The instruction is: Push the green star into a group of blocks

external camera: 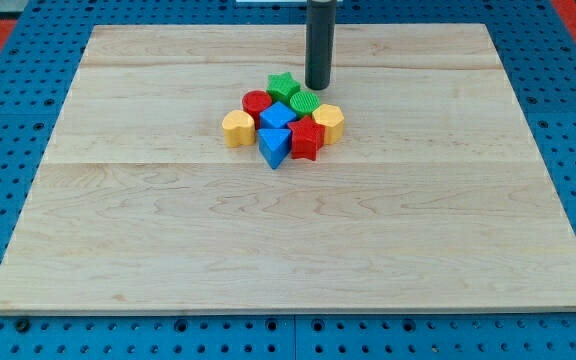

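The green star (283, 85) sits at the top of a tight cluster of blocks near the board's upper middle. It touches a red round block (257, 102) and a green round block (305, 102). Below them lie a blue block (277, 117), a yellow heart-like block (236, 128), a yellow hexagon (328, 122), a red star (306, 140) and a blue triangular block (275, 148). My tip (317, 86) stands just right of the green star, close above the green round block.
The wooden board (168, 230) lies on a blue pegboard table (8, 150). The dark rod (319, 40) rises out of the view's top.
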You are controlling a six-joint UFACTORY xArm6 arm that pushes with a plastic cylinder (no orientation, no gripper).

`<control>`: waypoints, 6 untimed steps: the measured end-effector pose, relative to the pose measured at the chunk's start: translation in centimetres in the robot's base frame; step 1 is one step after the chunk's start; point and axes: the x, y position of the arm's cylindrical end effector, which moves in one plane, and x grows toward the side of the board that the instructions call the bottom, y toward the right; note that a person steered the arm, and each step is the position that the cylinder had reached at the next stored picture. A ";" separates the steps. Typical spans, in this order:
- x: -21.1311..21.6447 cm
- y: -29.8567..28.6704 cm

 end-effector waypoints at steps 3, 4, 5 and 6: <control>-0.6 -3.0; -0.5 -3.5; 0.6 -4.9; 1.0 -5.6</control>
